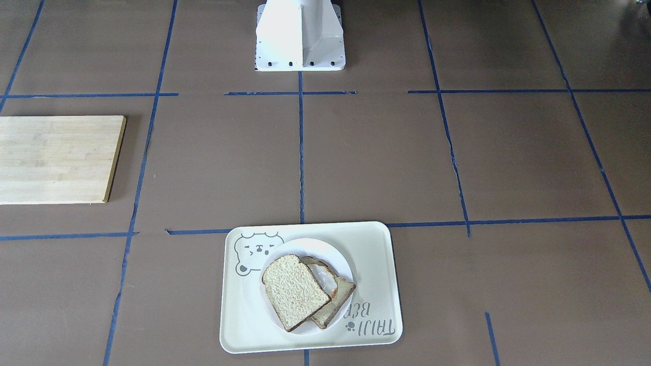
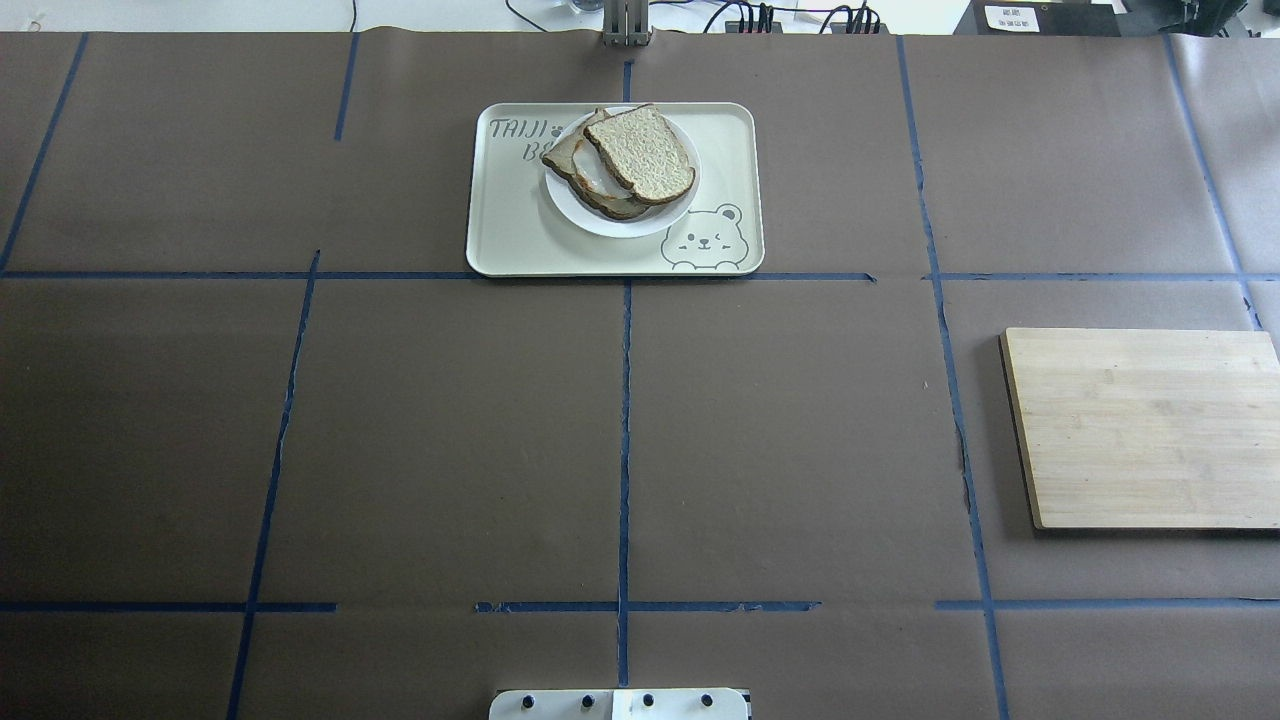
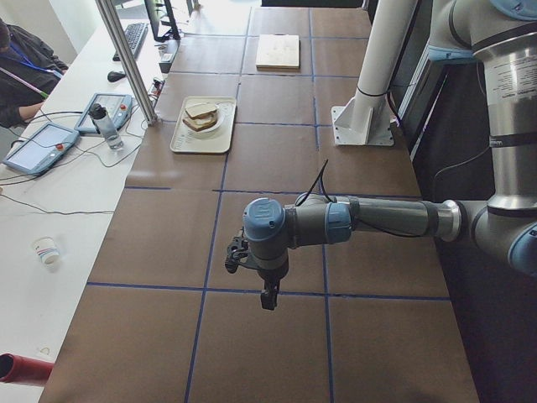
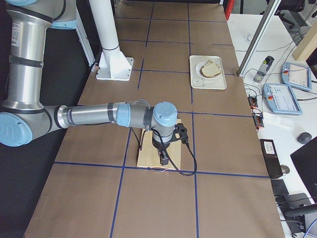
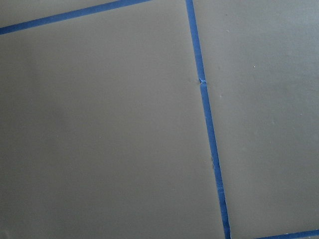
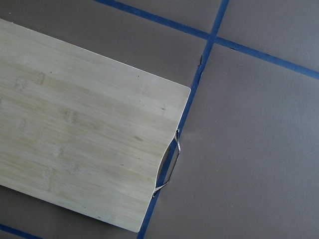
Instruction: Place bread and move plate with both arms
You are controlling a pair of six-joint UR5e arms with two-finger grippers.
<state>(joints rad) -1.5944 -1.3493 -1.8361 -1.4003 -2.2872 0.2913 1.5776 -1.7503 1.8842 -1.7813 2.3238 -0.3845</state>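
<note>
The bread (image 2: 640,152) is found on the plate (image 2: 620,222), over an egg-topped slice (image 2: 597,182), on the tray (image 2: 510,230) at twelve o'clock overhead. Whether the left gripper (image 3: 268,295) and right gripper (image 4: 164,159) are open cannot be told. If the plate is moved, opposite rims are best gripped and kept level.

"TAIJI" printed on cream tray (image 2: 510,225)

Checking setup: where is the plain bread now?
Overhead view: the bread overlaps the egg slice on the plate, on the bear tray, far centre.
</note>
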